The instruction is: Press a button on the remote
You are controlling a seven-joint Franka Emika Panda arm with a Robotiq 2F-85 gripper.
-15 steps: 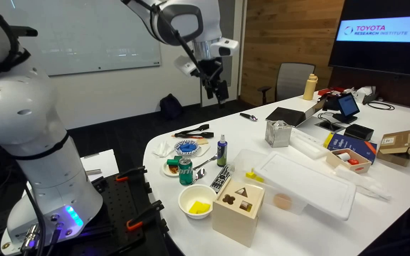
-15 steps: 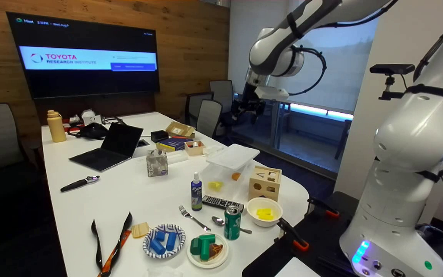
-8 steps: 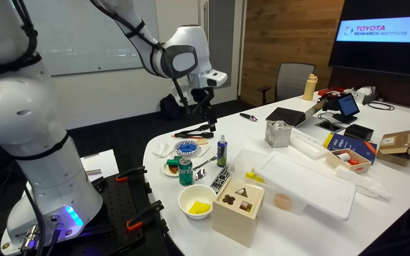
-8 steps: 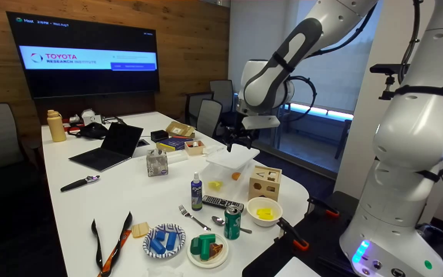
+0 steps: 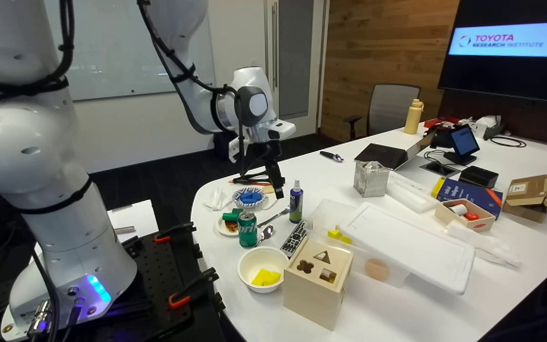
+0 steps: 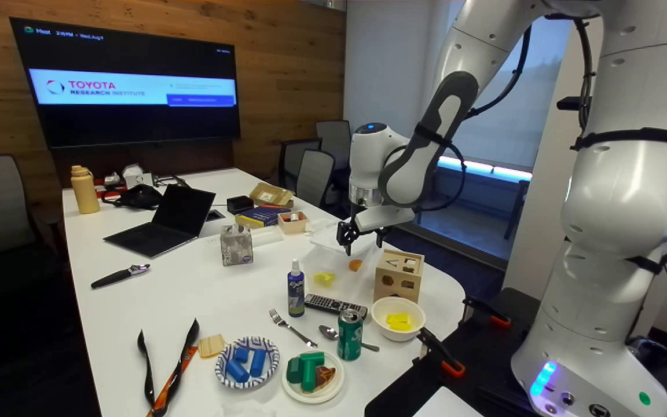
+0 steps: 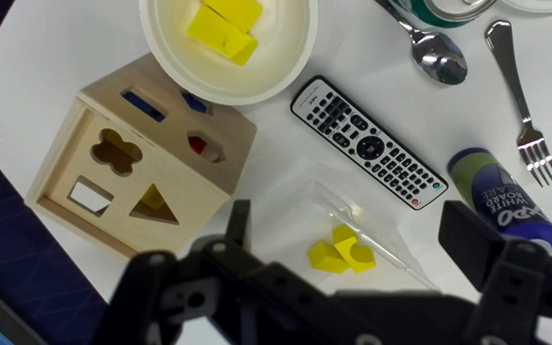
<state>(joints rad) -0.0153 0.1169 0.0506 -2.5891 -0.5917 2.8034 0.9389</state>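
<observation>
The remote (image 7: 370, 145) lies flat on the table, silver-faced with many dark buttons, one red and one teal near one end. It shows whole in the wrist view and also in both exterior views (image 5: 294, 239) (image 6: 335, 306). My gripper (image 7: 348, 216) is open and empty. In an exterior view the gripper (image 6: 363, 248) hangs well above the table, over the clear plastic box. In the wrist view its fingers are spread wide, with the remote ahead of and between them. Nothing touches the remote's buttons.
Close around the remote stand the wooden shape box (image 7: 127, 158), a white bowl (image 7: 230, 93) with yellow blocks, a spray bottle (image 7: 503, 196), a spoon (image 7: 439, 57), a fork (image 7: 515, 76), a Sprite can (image 5: 248, 230) and the clear box (image 7: 396, 258) with its tilted lid (image 5: 411, 247).
The arm has come down toward the table. In an exterior view the gripper dropped from beside the far wall to just above the clear box and its lid. Objects on the table have not moved.
</observation>
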